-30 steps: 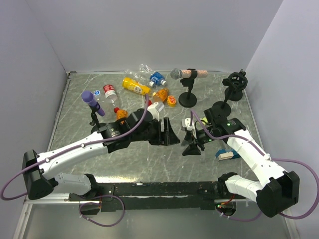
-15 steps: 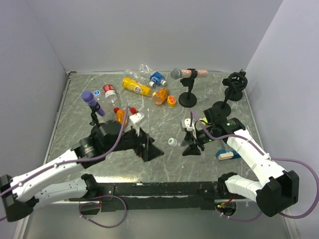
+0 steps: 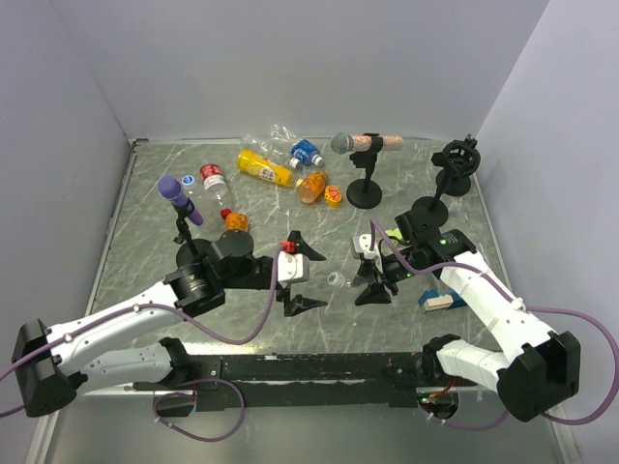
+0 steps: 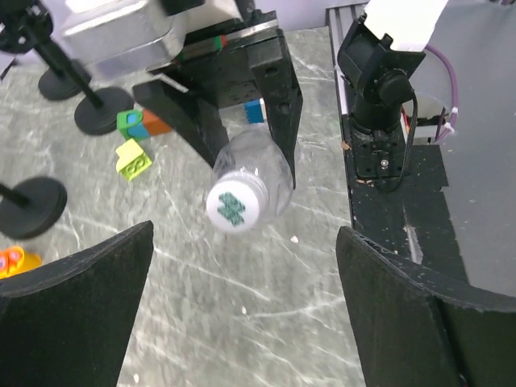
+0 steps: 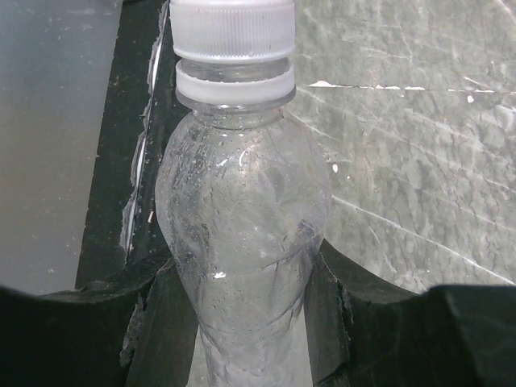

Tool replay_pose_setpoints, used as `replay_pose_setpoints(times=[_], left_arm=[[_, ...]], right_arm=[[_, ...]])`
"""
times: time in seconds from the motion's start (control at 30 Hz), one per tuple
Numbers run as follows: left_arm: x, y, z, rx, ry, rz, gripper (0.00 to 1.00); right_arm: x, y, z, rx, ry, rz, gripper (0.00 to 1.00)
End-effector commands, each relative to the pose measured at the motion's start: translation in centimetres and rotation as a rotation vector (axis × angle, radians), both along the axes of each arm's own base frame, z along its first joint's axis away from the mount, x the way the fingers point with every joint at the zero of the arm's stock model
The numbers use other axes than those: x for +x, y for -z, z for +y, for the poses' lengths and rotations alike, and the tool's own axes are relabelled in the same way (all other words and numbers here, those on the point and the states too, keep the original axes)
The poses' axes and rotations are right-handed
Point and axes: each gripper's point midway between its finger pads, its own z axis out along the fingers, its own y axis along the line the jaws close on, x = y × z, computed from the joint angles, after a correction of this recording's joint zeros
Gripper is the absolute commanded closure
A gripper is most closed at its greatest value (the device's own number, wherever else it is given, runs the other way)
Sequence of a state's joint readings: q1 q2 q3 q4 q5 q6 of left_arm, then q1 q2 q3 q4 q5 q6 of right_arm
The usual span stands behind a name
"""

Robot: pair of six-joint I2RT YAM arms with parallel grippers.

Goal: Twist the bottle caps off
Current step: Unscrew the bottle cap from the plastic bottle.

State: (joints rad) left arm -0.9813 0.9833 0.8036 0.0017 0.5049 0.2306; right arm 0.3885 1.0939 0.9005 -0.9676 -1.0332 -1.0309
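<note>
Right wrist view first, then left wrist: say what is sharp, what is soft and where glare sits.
Right wrist view: the clear bottle and its white cap are sharp, small glints on the bottle's shoulder, the grey area at far left soft. Left wrist view: the cap's green mark reads clearly; the left gripper shows as two dark, near-featureless shapes; no strong glare.

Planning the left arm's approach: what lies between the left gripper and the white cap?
Only bare table, per the left wrist view, separates the open left gripper from the white cap on the right gripper's bottle.
</note>
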Motion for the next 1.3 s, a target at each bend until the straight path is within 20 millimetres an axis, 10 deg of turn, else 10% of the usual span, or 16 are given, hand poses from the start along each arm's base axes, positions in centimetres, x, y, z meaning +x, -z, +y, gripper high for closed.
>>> replay_pose_setpoints(times=[0.0,0.43,1.27], left_arm=[[-0.3,-2.8,-1.7,-0.08,0.103,-0.117,0.01],[0.8,-2.3,-3.5,-0.047,0.107,-0.079,0.43],[0.6,-0.4,-3.5,0.004,0.121,-0.042,0.54]], right_arm=[[-0.5,-0.8,0.5,0.046,-0.044,-0.027,0.83],[-0.5,-0.7,0.6,0.046,-0.047,-0.022,0.83],[-0.3,-0.8,0.7,0.048,-0.046,-0.007,0.83]])
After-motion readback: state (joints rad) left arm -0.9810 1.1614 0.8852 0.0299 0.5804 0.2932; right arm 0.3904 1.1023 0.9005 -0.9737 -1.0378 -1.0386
